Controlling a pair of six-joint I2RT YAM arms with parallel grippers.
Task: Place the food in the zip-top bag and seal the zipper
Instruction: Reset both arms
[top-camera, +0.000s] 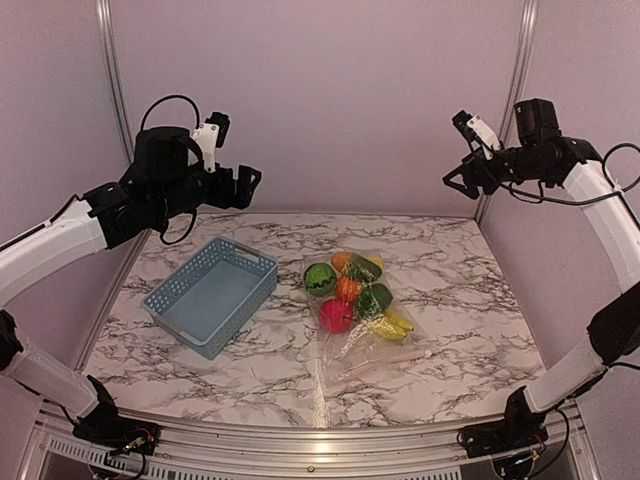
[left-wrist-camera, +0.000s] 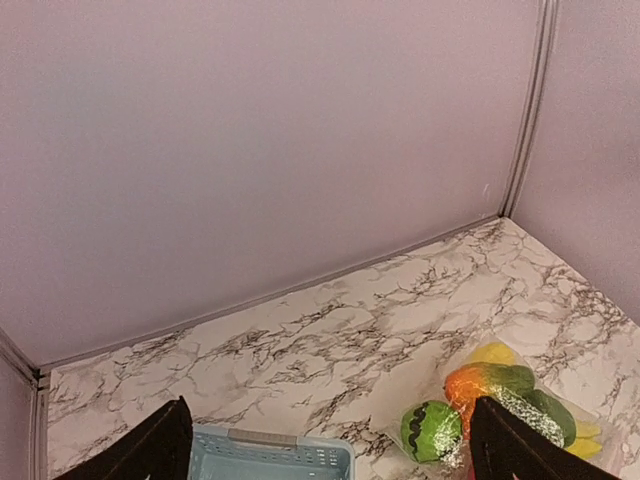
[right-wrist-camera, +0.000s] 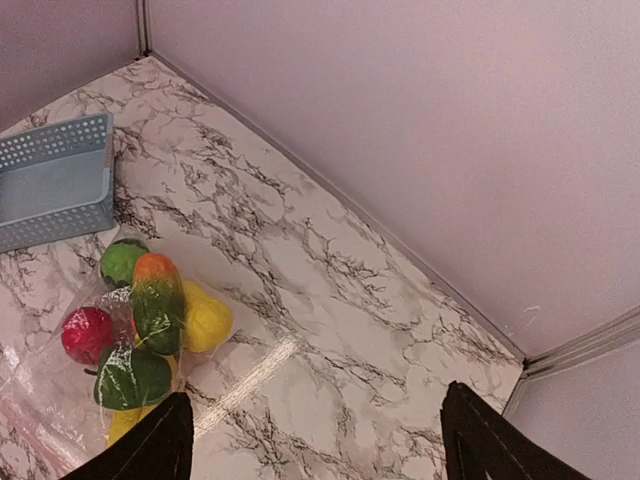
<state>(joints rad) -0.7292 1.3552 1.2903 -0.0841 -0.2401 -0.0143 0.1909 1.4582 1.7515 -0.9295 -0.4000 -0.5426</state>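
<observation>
The zip-top bag (top-camera: 365, 335) lies flat at the table's middle with the food inside: striped green melon (top-camera: 320, 279), orange (top-camera: 342, 262), yellow pear (top-camera: 372, 264), red apple (top-camera: 336, 316), a green piece (top-camera: 373, 300) and banana (top-camera: 392, 325). The pinkish zipper (top-camera: 385, 364) runs along the bag's near end; I cannot tell if it is sealed. My left gripper (top-camera: 245, 185) is open and empty, high above the basket. My right gripper (top-camera: 455, 180) is open and empty, high at the back right. The melon (left-wrist-camera: 430, 430) and the apple (right-wrist-camera: 87, 333) show in the wrist views.
An empty blue-grey slotted basket (top-camera: 212, 293) stands left of the bag, also in the left wrist view (left-wrist-camera: 270, 455) and the right wrist view (right-wrist-camera: 55, 180). Pale walls with metal corner posts (top-camera: 515, 90) close the back and sides.
</observation>
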